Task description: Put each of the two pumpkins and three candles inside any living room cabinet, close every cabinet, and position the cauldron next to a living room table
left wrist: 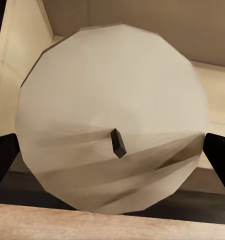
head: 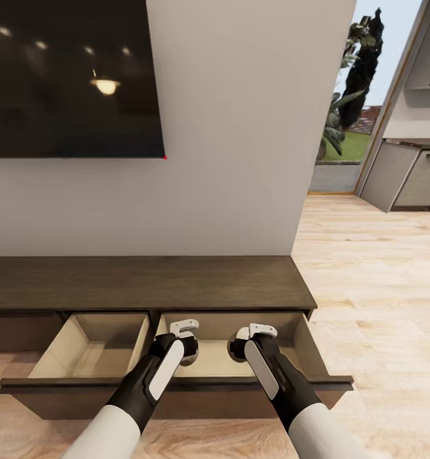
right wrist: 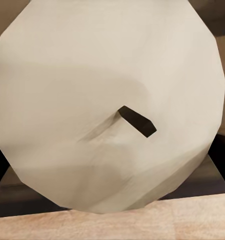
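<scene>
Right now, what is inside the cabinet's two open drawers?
The left drawer shows bare beige floor. Over the right drawer, the left end effector and right end effector each grip a candle, covering part of its floor.

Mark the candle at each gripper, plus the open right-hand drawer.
Left candle (left wrist: 92, 85): left wrist view, on its pale top face.
Right candle (right wrist: 92, 60): right wrist view, top face above the wick.
Right drawer (head: 306, 344): head view, right inner wall.
</scene>
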You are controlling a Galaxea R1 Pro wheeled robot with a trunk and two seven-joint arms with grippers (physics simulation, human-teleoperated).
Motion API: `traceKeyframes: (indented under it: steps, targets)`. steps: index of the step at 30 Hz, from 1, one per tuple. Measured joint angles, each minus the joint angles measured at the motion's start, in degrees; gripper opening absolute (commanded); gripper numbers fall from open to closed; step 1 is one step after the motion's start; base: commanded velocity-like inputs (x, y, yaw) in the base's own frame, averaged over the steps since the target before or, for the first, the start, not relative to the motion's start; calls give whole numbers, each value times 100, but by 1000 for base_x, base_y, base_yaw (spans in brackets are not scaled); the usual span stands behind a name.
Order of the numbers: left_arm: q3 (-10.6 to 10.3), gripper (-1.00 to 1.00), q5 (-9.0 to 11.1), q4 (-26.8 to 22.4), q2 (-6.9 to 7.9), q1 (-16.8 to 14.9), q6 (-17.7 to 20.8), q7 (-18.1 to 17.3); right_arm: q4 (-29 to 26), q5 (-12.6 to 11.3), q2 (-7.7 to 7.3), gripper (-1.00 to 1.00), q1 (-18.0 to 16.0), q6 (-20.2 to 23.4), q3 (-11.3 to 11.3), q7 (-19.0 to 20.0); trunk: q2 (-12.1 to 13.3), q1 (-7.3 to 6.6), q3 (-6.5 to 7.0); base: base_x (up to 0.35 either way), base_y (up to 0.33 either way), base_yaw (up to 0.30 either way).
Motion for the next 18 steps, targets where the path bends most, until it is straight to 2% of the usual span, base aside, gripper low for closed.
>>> traceKeyframes:
  steps: [5, 12, 18]
  targets:
    - [0, -100, -1, 0, 0, -1, -1, -1, 4, 0, 0, -100, 0, 2, 0, 0, 0, 1, 0, 12, 7, 0]
    - [0, -100, -4, 0, 0, 0, 0, 4, 0, 0, 0, -100, 0, 0, 0, 0, 0, -2, 0, 158, 10, 0]
    - [0, -100, -5, 1, 0, 0, 0, 0, 0, -7, 0, -100, 0, -2, 1, 0, 0, 0, 0, 72, -26, 0]
